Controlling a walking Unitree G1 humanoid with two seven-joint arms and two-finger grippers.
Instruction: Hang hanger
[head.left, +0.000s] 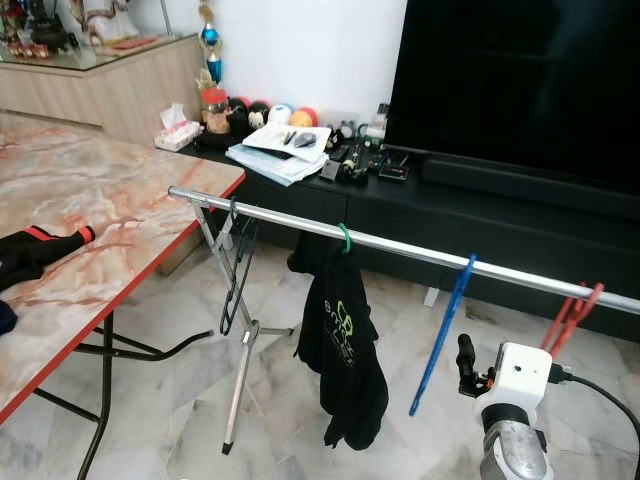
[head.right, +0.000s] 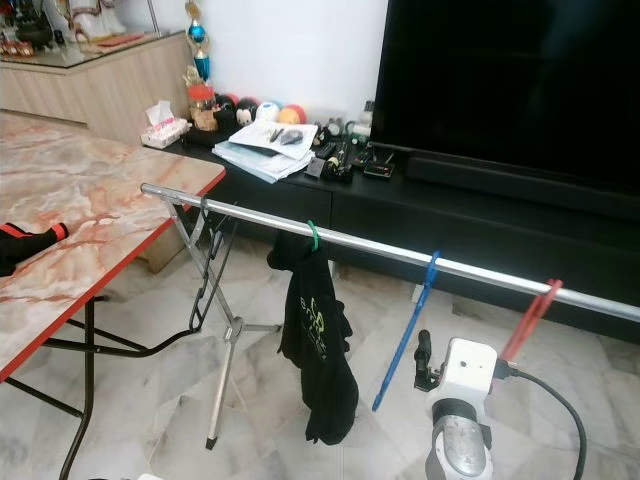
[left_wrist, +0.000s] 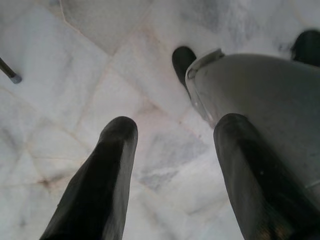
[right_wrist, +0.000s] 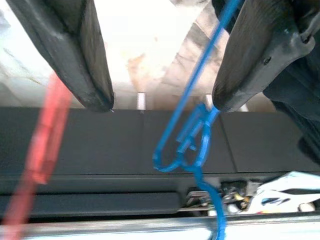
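Observation:
A silver rail (head.left: 280, 217) runs across the room on a folding stand (head.left: 240, 350). On it hang an empty black hanger (head.left: 237, 270), a green hanger (head.left: 345, 240) carrying a black garment (head.left: 345, 340), a blue hanger (head.left: 440, 335) and a red hanger (head.left: 570, 315). My right gripper (right_wrist: 162, 102) is open below the rail, and the blue hanger (right_wrist: 192, 145) shows between its fingers without being touched. The red hanger (right_wrist: 42, 155) is off to one side. My right wrist (head.left: 522, 375) sits just right of the blue hanger. My left gripper (left_wrist: 176, 129) hangs open over the floor.
A marble-topped table (head.left: 110, 200) with a red edge stands to the left, and a black-and-red garment (head.left: 40, 250) lies on it. Behind the rail, a low black console (head.left: 460, 220) holds papers (head.left: 285, 150), balls and a large TV (head.left: 520, 80). The floor is marble tile (head.left: 150, 420).

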